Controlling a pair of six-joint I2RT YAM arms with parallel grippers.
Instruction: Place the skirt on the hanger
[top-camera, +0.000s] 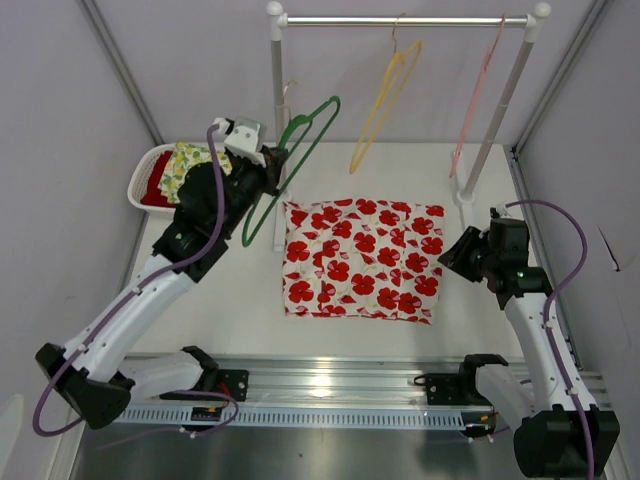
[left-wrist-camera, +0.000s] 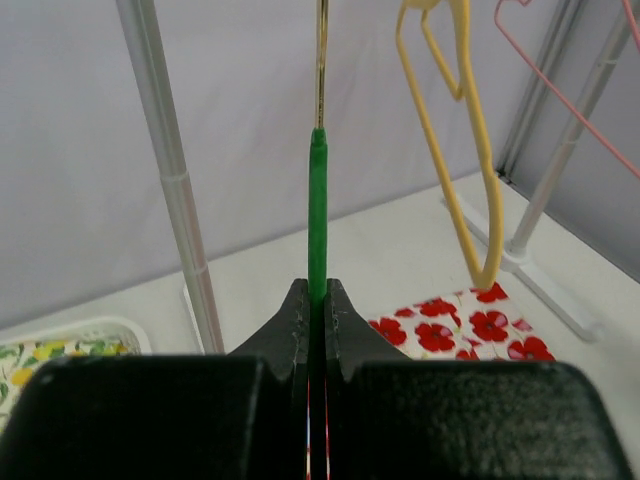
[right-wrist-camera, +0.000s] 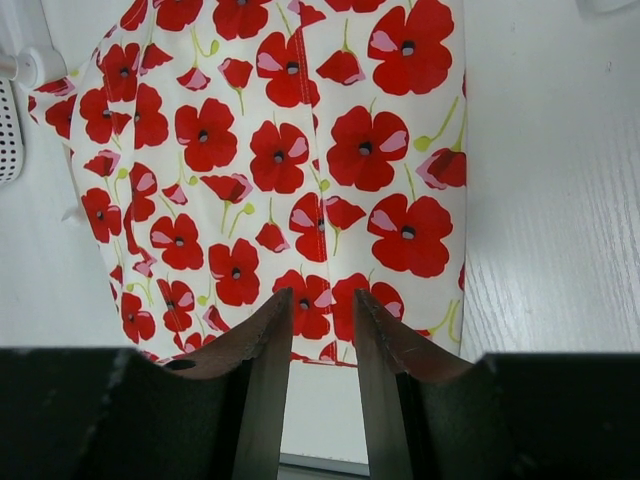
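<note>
Hanger work on the white table. In the overhead view, the left gripper clamps a thin green hanger in the upper left of the frame, close to the post of a silver-and-white garment rack. The white skirt printed with red poppies lies flat at mid-frame, apart from the hanger. The right gripper hovers just off the skirt's right edge.

In the left wrist view, the gripper is at bottom centre, fingers clenched on the green hanger. Its metal hook rises to the top edge, and a corner of the skirt shows at lower right.

In the right wrist view, the right gripper at bottom centre has its jaws parted and empty, over the near edge of the skirt.

The step appears to be bringing hanger and cloth together. The left arm should clear the rack post before lowering the hanger. The right should take a deep bite of the edge so that the fabric lifts without slipping.
</note>
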